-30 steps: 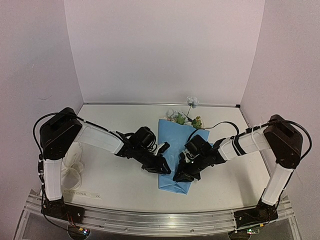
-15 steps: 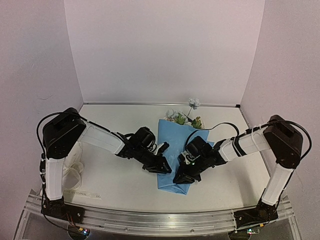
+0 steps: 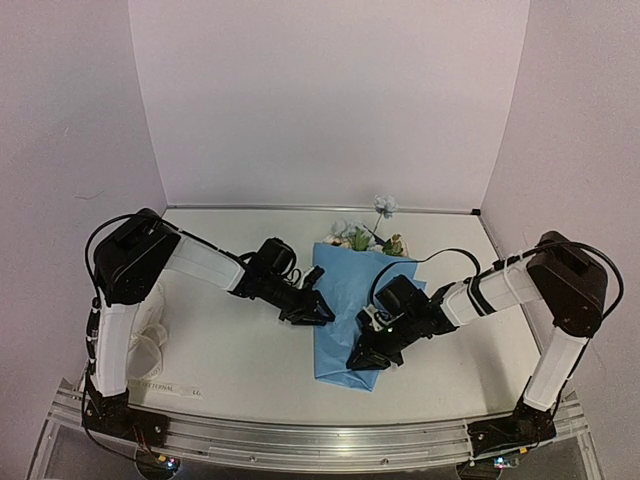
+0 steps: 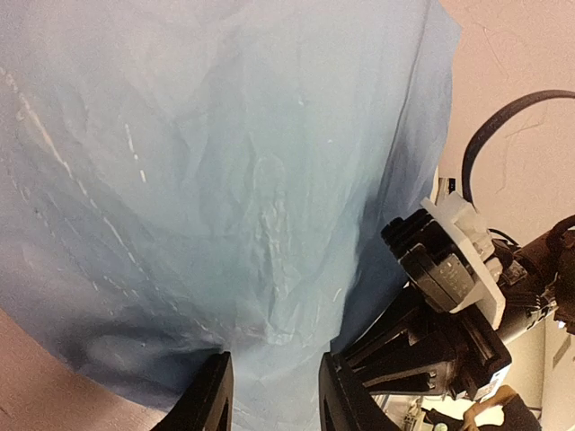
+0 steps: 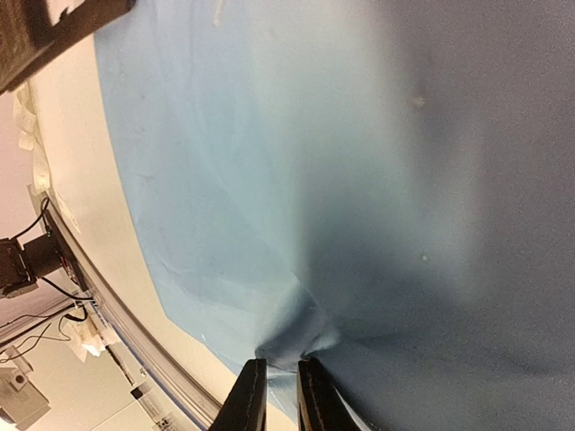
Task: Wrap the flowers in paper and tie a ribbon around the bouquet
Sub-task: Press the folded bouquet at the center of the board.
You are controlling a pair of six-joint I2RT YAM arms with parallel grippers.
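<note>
Blue paper (image 3: 345,290), seemingly thin, light and easily creased, lies on the tabletop (image 3: 230,350) folded over the flowers (image 3: 362,236). Right jaws pinch a pucker by its near edge; left jaws stand narrowly apart at its left edge. Probably best held gently by its edges.

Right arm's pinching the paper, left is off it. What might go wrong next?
The right gripper pinches just a small pucker of the paper at its edge; pulling may tear it or slip off. The left gripper is open at the left edge, so the wrap could unfold. The flowers, poking out the far end, may shift.
</note>
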